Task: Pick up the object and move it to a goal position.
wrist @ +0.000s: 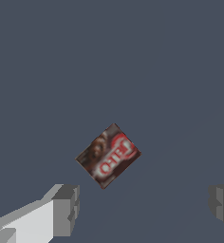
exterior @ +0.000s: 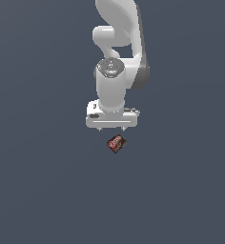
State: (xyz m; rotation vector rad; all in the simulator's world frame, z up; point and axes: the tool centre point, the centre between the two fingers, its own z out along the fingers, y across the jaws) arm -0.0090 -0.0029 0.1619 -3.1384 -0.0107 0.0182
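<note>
The arm [exterior: 118, 71] is a white Franka Panda that enters from the top of the exterior view and points its wrist downward over a plain dark blue-grey worktop [exterior: 43, 181].

The gripper [exterior: 112, 129] hangs below the white hand body. In the exterior view only two short finger stubs show beneath that body, one toward the exterior view's left and one toward its right. In the wrist view the two grey fingertips [wrist: 66, 209] stand far apart at opposite edges of the picture, with bare worktop [wrist: 133, 61] between them. The gripper is spread wide and nothing sits between its fingers.

The object [exterior: 116, 143] is a small, flat, dark red-brown box with a red-and-white printed label on its upper face. It lies on the worktop, turned so that its corners point diagonally. In the exterior view it sits just below the gripper, near the midline between the two finger stubs, and is much smaller than the hand body above it.

In the wrist view the object [wrist: 108, 155] appears near the centre of the picture, apart from both fingertips and touched by neither. Its label faces the camera, and the printed text runs diagonally along the box.

Whether the fingertips reach the level of the box cannot be told.
</note>
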